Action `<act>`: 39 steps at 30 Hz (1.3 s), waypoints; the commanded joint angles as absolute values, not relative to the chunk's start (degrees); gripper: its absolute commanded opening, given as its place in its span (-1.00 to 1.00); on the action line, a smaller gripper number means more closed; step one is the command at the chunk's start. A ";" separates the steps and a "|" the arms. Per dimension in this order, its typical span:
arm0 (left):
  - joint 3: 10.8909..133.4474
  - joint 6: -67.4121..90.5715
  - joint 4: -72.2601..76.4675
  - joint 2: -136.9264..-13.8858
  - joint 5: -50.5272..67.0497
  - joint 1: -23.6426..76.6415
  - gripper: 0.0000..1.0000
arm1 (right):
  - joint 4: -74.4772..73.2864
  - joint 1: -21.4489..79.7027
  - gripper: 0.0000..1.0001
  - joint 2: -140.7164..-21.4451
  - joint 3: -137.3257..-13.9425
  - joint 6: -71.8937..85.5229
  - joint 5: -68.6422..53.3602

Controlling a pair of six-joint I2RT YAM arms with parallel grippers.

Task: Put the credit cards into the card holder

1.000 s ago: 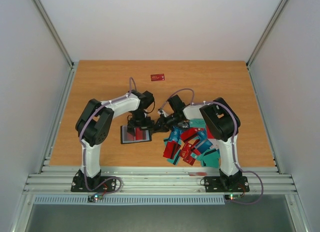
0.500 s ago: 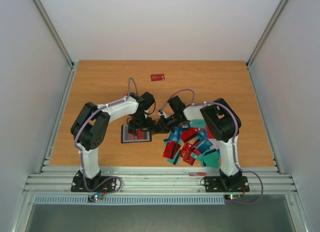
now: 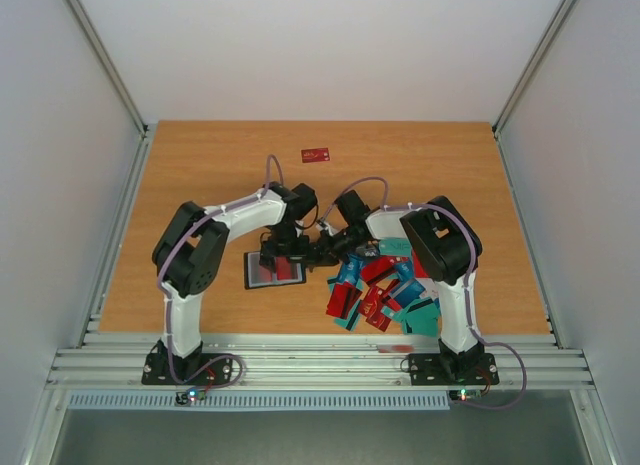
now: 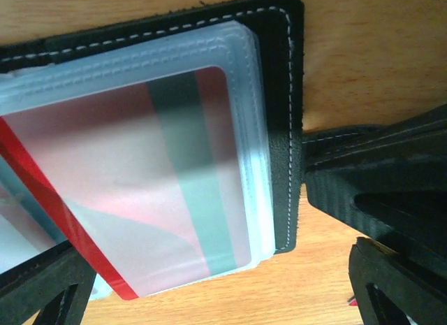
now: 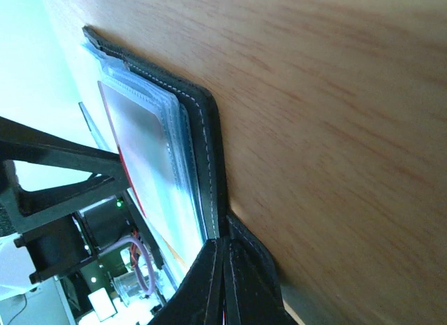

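Observation:
The black card holder point(image 3: 262, 275) lies open on the table left of centre, its clear sleeves up. In the left wrist view the holder point(image 4: 283, 80) has a red card point(image 4: 133, 199) in its top sleeve, with a red edge sticking out at the lower left. My left gripper point(image 3: 284, 251) hovers just over the holder, open, one finger on each side point(image 4: 216, 293). My right gripper point(image 3: 318, 251) is at the holder's right edge, shut on its stitched black flap point(image 5: 223, 290). The credit cards point(image 3: 380, 290), red and teal, lie in a loose pile to the right.
One red card point(image 3: 316, 154) lies alone at the far middle of the table. The pile lies beside the right arm's base and reaches toward the metal rail point(image 3: 300, 360) at the near edge. White walls close in both sides.
My left gripper has shifted slightly right over the holder and its arm has swung. The holder has turned a little. The right gripper has kept its hold at the holder's edge.

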State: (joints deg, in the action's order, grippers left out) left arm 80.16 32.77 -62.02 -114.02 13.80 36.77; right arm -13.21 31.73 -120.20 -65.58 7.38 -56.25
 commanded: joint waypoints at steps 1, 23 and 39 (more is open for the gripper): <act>80.40 33.59 -56.94 -108.45 10.83 36.85 0.99 | -16.71 32.81 -0.96 -120.27 -66.21 6.89 -55.66; 58.34 20.93 -52.61 -77.88 12.58 19.33 0.99 | -31.02 32.87 -0.97 -114.25 -75.15 -1.53 -51.93; 48.47 25.34 -45.16 -77.21 25.29 4.45 0.69 | -31.18 33.04 -0.95 -105.16 -76.55 3.80 -51.40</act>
State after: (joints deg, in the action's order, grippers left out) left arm 50.54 22.74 -49.84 -78.02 20.18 6.68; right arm -32.01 32.47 -106.50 -75.00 1.02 -50.59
